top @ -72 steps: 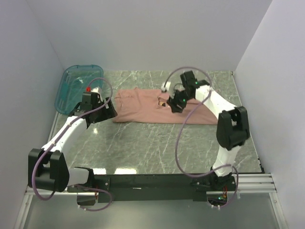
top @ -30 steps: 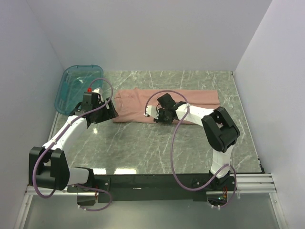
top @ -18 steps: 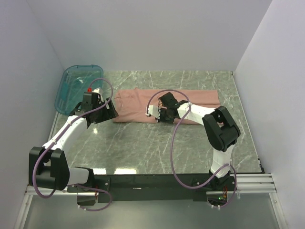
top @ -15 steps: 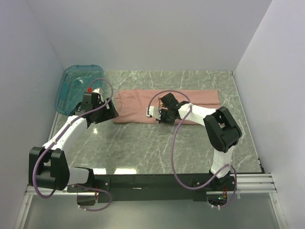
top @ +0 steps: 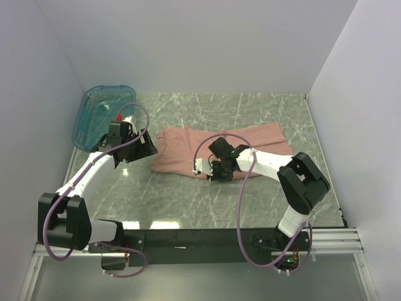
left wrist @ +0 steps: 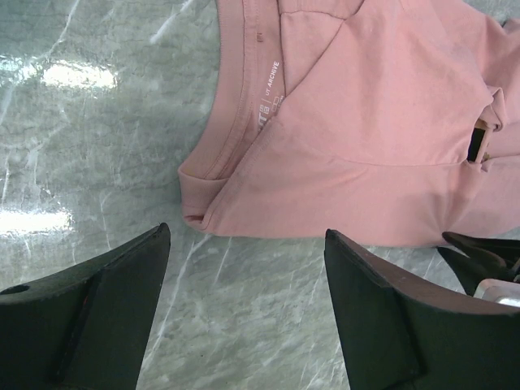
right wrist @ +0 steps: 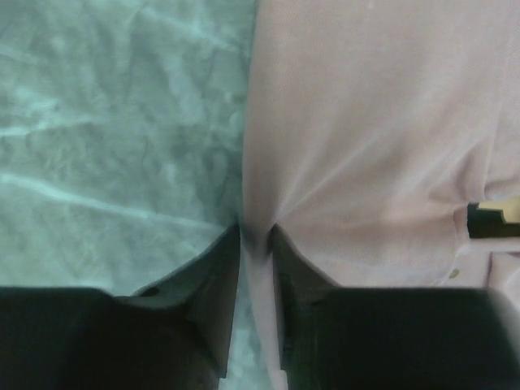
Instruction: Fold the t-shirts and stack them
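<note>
change: a couple of seconds back the right gripper (top: 215,170) sat over the middle of the t-shirt (top: 188,141). It has since dropped to the near edge, closed, and pulled toward our bases with that edge in tow.
cloth shift: the shirt was a straight long band across the table (top: 188,200). Now its near edge bulges toward us at the pinch, and the right end has drawn in and skewed.
right jaws: clenched on a pinch of pink fabric at the near edge. Our right wrist view shows cloth puckering into the narrow gap between the fingers (right wrist: 213,276).
left gripper (top: 145,149): unmoved; jaws spread wide with nothing between them, hovering just off the collar (left wrist: 244,106) end.
shirt location: lying on the table toward the back, collar end to the left by the left gripper. It is clear of the bin (top: 94,116), which sits at the far left corner.
print: a small dark patch (right wrist: 486,219) peeks out near the pinch; too little shows to read it.
meaning: we judge this as either a drag to reposition the shirt or the start of lifting the near edge for a fold. The fold isn't finished and nothing is stacked.
watch: it's a one-sided pull with the collar end unheld, so we expect more skew unless the left gripper comes in.
count, t-shirts: one.
count, bins: one.
count, grippers: two; one holding cloth, one free.
count, stacks: none yet.
</note>
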Action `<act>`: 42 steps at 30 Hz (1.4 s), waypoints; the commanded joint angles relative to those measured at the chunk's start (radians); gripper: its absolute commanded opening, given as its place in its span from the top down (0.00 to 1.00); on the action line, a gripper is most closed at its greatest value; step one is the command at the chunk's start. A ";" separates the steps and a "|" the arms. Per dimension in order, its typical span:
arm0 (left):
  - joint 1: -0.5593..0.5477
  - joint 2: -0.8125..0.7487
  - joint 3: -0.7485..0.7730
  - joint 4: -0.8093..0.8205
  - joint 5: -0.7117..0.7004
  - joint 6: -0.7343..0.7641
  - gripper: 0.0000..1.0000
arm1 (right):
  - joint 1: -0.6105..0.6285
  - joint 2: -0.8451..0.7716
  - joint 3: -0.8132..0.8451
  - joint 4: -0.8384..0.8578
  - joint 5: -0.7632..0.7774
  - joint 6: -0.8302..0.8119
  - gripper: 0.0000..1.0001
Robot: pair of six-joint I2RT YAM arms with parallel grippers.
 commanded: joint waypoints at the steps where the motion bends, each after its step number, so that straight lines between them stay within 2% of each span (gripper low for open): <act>1: 0.001 -0.032 -0.001 0.029 0.021 -0.004 0.18 | -0.014 -0.027 0.076 -0.138 -0.018 0.061 0.67; 4: 0.001 -0.035 -0.003 0.032 0.023 -0.013 0.17 | -0.081 -0.036 0.208 -0.212 -0.070 0.068 0.53; 6: 0.003 -0.041 -0.010 0.040 0.038 -0.023 0.17 | -0.167 -0.012 0.335 -0.249 -0.119 0.082 0.51; 11: 0.003 -0.050 -0.053 0.089 0.110 -0.089 0.17 | -0.345 0.127 0.628 -0.320 -0.274 0.183 0.50; 15: 0.003 -0.070 -0.118 0.149 0.167 -0.153 0.18 | -0.509 0.224 0.713 -0.275 -0.344 0.385 0.49; 20: 0.003 -0.090 -0.176 0.211 0.194 -0.233 0.21 | -0.693 0.310 0.708 -0.278 -0.363 0.436 0.50; 24: -0.012 -0.077 -0.265 0.310 0.172 -0.351 0.28 | -0.758 0.280 0.635 -0.312 -0.383 0.357 0.52; 28: -0.049 -0.018 -0.276 0.354 0.086 -0.444 0.37 | -0.758 0.211 0.518 -0.275 -0.430 0.344 0.51; 34: -0.085 0.008 -0.248 0.276 -0.035 -0.471 0.39 | -0.756 0.161 0.449 -0.273 -0.489 0.334 0.52; 37: -0.086 0.002 -0.273 0.262 -0.065 -0.498 0.39 | -0.758 0.152 0.443 -0.287 -0.492 0.308 0.52; 42: -0.088 0.086 -0.267 0.294 -0.080 -0.517 0.41 | -0.755 0.112 0.418 -0.280 -0.524 0.309 0.53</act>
